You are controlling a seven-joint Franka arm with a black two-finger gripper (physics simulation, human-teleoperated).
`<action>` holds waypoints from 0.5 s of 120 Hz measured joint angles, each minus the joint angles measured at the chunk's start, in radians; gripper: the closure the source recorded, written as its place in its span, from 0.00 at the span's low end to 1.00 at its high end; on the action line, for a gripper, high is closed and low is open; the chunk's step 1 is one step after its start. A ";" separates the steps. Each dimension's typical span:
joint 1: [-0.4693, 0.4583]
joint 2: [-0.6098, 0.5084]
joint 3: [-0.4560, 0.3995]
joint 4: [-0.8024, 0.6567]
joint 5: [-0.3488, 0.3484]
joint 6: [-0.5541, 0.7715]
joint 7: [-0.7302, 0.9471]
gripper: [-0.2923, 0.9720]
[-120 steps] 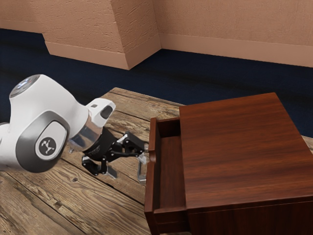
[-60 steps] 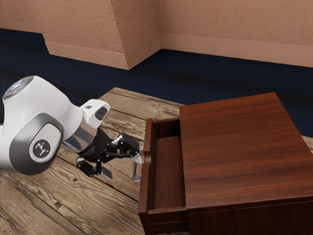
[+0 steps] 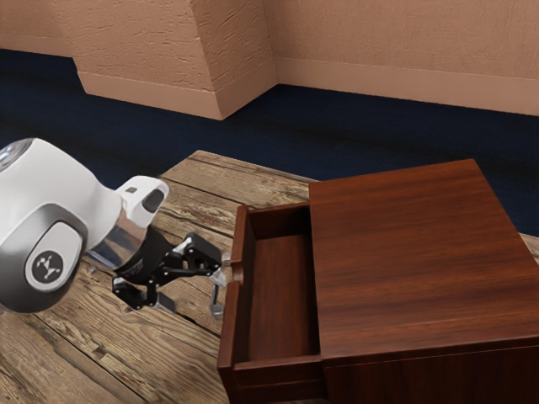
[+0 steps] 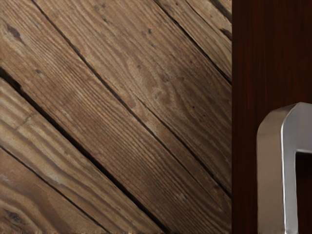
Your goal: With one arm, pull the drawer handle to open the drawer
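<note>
Ext. view first: you've got 1 arm [image 3: 50,227], 1 end effector [image 3: 221,273], 1 cabinet [image 3: 404,252] and 1 drawer [image 3: 278,286] w/ 1 handle [image 3: 218,296], all on 1 plank tabletop [image 3: 84,345]. The drawer is dark reddish-brown wood w/ the same grain as the cabinet. It stands well out of the cabinet toward the exterior view's left, so you look down into its bare inside. Its front panel [image 3: 227,337] faces the arm. The handle is a slim silver bar (bent at its ends) standing upright on that panel. Your end effector comes in from the exterior view's left w/ its black fingers spread wide apart. Only one hooks the handle's upper end, the other stands off to the side, and nothing is gripped between them. The cabinet sits on the tabletop toward the exterior view's right. Behind it you see dark blue floor [image 3: 337,126] and tan walls [image 3: 379,42].

Wrist view: 1 handle [image 4: 278,170], 1 front panel [image 4: 253,73], and the tabletop [image 4: 97,122]. The handle reads as brushed silver metal w/ a squared bend, close to the camera and lying over the dark wood panel. The tabletop planks are weathered brown w/ dark gaps btwn them. They run diagonally, just beside the panel's edge.
</note>
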 joint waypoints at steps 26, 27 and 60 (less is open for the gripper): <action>-0.012 -0.045 0.034 -0.028 0.022 -0.007 -0.004 0.23; -0.013 -0.047 0.037 -0.029 0.023 -0.008 -0.004 0.23; -0.023 -0.099 0.070 -0.060 0.050 -0.030 -0.011 0.23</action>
